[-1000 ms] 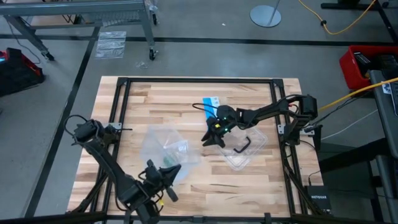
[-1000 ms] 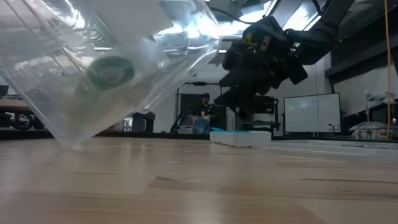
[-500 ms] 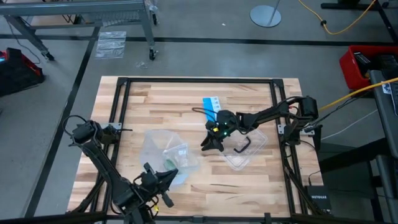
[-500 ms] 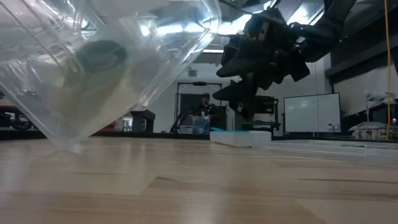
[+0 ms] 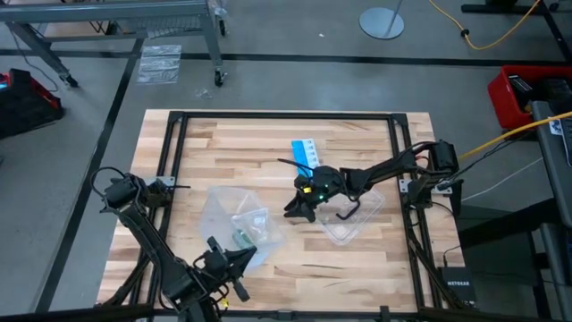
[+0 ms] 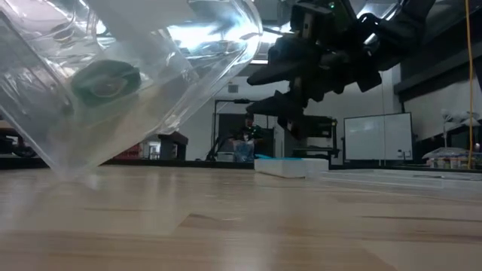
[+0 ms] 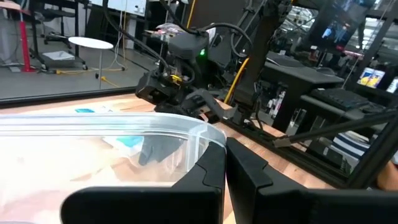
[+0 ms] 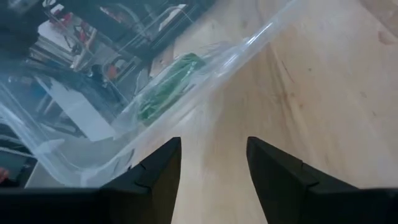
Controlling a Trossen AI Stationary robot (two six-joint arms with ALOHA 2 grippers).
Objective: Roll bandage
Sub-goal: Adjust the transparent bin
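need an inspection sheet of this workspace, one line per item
surface: wooden slat table in a black frame.
job's things: dark green rolled fabric bandage inside a tilted clear plastic container.
clutter: blue-and-white card; second clear plastic tray holding a black bent part.
grippers: left gripper shut on the container's rim; right gripper open, empty, above the table.
cables: yellow cable at the right.
surroundings: a person seated in the background.

Dark green bandage (image 5: pixel 242 237) — small rolled cylinder, inside tilted clear container (image 5: pixel 223 207)
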